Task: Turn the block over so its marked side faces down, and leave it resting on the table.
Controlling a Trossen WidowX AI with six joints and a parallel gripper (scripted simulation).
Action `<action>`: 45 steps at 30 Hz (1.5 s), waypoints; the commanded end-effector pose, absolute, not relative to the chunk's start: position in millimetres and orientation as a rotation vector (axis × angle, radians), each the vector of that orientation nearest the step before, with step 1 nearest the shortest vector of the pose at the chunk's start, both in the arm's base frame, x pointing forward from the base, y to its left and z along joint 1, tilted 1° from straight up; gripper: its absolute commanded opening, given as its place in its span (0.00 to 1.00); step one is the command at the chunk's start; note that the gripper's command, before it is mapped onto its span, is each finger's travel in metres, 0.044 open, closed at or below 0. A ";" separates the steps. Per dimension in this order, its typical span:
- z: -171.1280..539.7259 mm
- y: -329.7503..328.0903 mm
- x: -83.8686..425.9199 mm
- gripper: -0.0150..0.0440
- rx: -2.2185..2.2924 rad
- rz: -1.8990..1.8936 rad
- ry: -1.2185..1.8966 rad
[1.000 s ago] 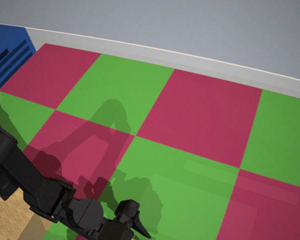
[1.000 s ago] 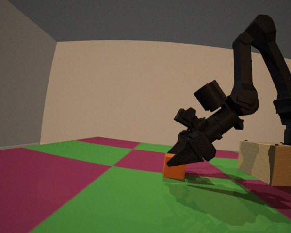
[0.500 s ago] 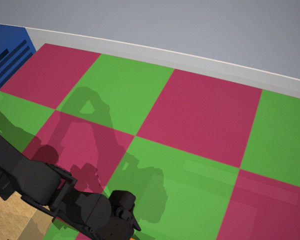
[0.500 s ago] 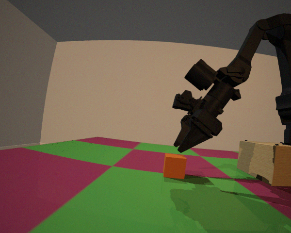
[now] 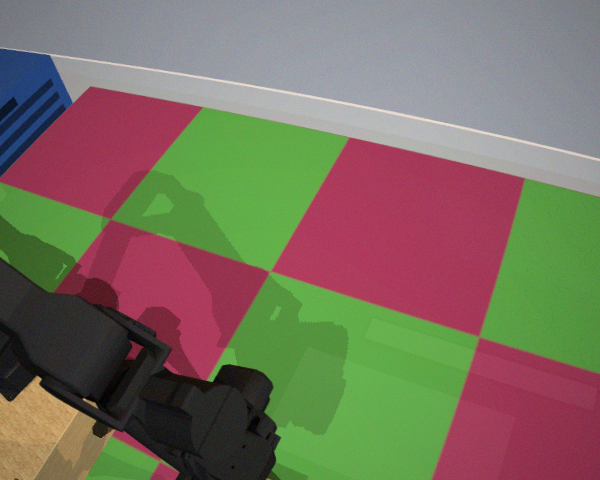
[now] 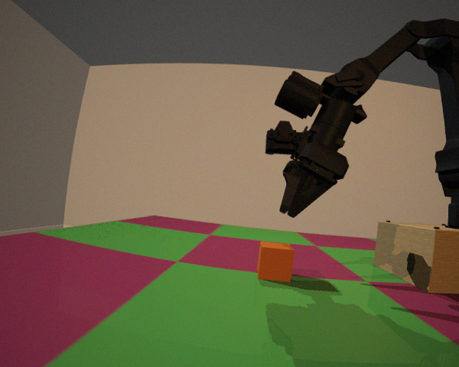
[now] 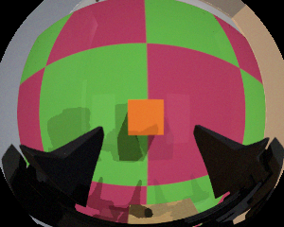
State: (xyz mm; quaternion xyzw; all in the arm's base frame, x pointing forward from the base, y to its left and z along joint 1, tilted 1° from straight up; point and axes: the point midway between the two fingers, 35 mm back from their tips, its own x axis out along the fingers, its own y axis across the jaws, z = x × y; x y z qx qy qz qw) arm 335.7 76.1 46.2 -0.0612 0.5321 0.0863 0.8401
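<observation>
Nearest the wrist camera, the open fingers stand wide apart with nothing between them, angled down and raised above the block. Beyond their tips, the orange block rests flat on the green and crimson checkered surface, touched by neither finger. I cannot tell which side is marked. Farthest off in the exterior view rises a beige wall.

Blue slatted object noted at upper left, top view. Wooden block-shaped base at lower right, exterior view.
</observation>
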 end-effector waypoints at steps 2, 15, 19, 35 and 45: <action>52.3 79.8 348.1 1.00 -0.140 0.177 1.289; 65.2 82.0 356.8 1.00 -0.162 0.164 1.512; 41.3 82.3 358.3 1.00 -0.162 0.164 1.512; 14.1 81.5 360.0 1.00 -0.162 0.164 1.512; -1.8 81.7 361.2 1.00 -0.162 0.164 1.512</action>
